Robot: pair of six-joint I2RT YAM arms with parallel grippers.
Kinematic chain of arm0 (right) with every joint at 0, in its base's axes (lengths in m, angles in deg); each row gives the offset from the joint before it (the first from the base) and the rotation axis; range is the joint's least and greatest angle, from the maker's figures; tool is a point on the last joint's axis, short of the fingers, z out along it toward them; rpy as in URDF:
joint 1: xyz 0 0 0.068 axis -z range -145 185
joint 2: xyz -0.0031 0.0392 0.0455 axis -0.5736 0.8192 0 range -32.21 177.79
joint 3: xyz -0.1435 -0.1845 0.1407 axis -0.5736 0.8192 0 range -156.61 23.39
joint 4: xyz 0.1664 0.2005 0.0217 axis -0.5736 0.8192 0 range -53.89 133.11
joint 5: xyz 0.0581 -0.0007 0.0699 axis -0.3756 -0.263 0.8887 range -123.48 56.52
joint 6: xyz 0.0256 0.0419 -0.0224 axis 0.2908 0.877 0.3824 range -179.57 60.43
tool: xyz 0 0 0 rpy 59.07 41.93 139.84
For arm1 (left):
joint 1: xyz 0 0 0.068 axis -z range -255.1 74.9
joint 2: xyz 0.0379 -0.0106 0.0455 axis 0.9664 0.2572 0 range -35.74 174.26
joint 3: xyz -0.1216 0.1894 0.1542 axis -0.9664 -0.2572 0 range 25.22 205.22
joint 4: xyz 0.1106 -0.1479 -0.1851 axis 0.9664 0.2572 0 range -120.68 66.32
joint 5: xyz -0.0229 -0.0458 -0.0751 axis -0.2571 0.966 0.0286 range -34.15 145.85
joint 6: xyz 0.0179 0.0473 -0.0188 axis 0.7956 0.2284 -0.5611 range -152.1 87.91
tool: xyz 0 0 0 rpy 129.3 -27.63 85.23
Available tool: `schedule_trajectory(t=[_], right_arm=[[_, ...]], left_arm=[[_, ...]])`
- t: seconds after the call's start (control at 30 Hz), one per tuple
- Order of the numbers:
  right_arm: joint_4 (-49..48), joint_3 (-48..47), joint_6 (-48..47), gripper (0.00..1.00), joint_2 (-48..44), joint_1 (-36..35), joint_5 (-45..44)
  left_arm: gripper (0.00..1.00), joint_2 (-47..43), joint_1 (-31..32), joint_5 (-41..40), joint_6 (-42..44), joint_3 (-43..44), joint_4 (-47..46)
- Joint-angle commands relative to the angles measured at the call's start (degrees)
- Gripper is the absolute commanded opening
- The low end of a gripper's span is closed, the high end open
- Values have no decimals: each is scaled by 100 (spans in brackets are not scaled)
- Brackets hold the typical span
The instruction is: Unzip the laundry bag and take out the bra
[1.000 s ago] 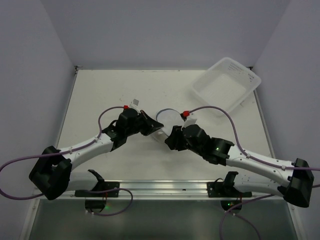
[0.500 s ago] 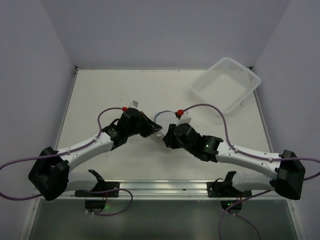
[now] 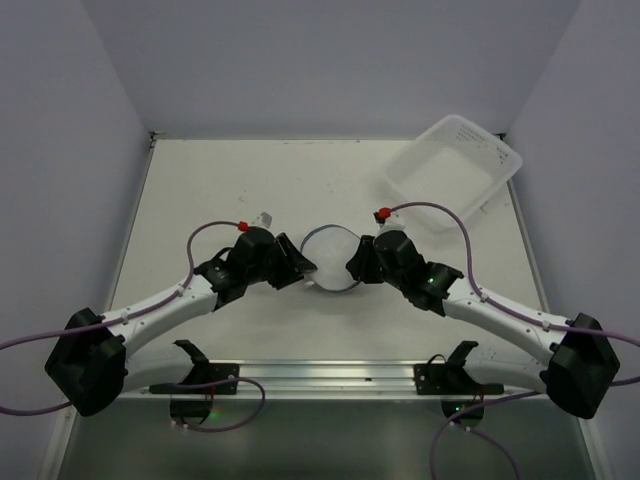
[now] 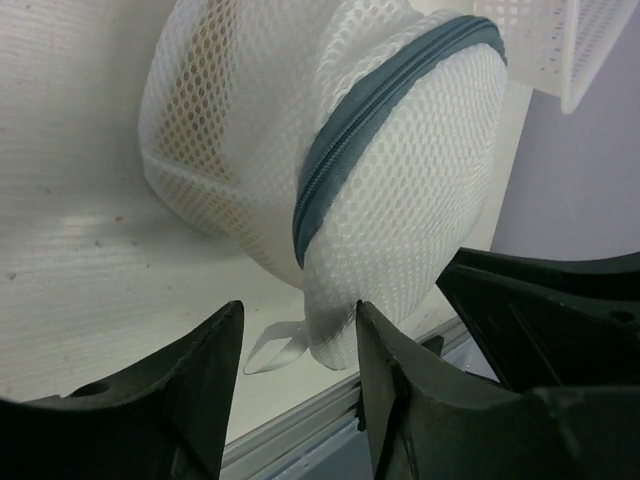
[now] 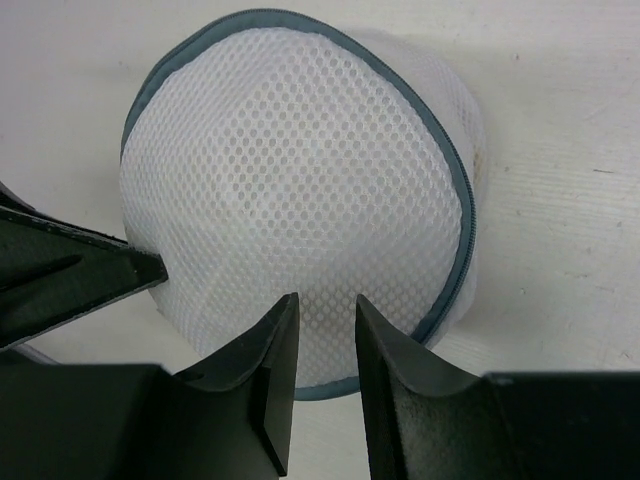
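Note:
The laundry bag [image 3: 330,258], a round white mesh pouch with a grey-blue zipper band [image 4: 345,140], lies on the table between my two grippers. My left gripper [image 3: 308,268] is at its left edge and open. The bag's lower fold and a white loop tab [image 4: 268,347] sit in the gap between the left gripper [image 4: 300,310] fingers, ungripped. My right gripper [image 3: 352,266] is at the bag's right edge. In the right wrist view the right gripper [image 5: 326,298] jaws stand a little apart over the mesh dome [image 5: 300,190], which shows undistorted between them. The bra is hidden.
A clear-white plastic tub [image 3: 452,170] sits tilted at the table's back right; its corner shows in the left wrist view [image 4: 560,50]. A metal rail [image 3: 320,375] runs along the near edge. Purple cables loop from both arms.
The left jaws have opened and let go of the bag. The right arm has swung to the right, and the bag now shows round and uncovered between the grippers.

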Motion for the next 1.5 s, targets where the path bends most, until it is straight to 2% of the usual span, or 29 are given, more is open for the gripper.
schedule_trajectory(t=[0.0,0.03,0.07,0.17,0.27,0.43,0.53,0.73,0.77,0.83,0.93,0.97,1.03,1.13,1.27,1.47], right_arm=[[-404,-106,-396,31,256,186,656],[-430,-115,-423,32,387,257,719],[-483,-141,-458,32,441,362,763],[-510,-237,-703,32,660,634,1027],[-501,-395,-950,31,880,915,1395],[-360,-694,-1424,32,1135,1171,1861],[-237,-826,-1600,32,1215,1356,2195],[44,-1230,-1812,33,1390,1497,2548],[70,-1309,-1812,33,1417,1497,2556],[88,-1380,-1803,33,1505,1488,2565],[141,-1512,-1812,34,1592,1488,2557],[176,-1556,-1812,34,1584,1488,2530],[167,-1469,-1750,35,1340,1488,2330],[71,-1223,-1671,38,874,1488,1979],[-262,-336,-1487,40,-337,1470,1599],[-842,956,-986,37,-1289,1260,1432]], left_arm=[[54,-268,40,-16,357,-141,-34],[59,-303,40,-16,393,-142,-8],[70,-321,31,-25,454,-142,9],[87,-418,-13,-34,752,-159,-16],[90,-436,-197,203,1209,-229,-341],[88,-146,-767,967,1974,-475,-1227],[84,284,-1066,1503,2335,-502,-1799],[68,1119,-1085,2426,2678,-168,-2616],[61,1190,-1068,2549,2678,-107,-2697],[55,1313,-1006,2708,2661,-54,-2768],[35,1357,-866,2691,2564,-62,-2803],[19,1384,-848,2691,2372,-97,-2838],[0,1393,-839,2717,2047,-150,-3031],[0,1384,-830,2700,1326,-151,-3075],[0,1296,-813,2471,142,-107,-2917],[0,1182,-813,2330,-922,192,-2390]])
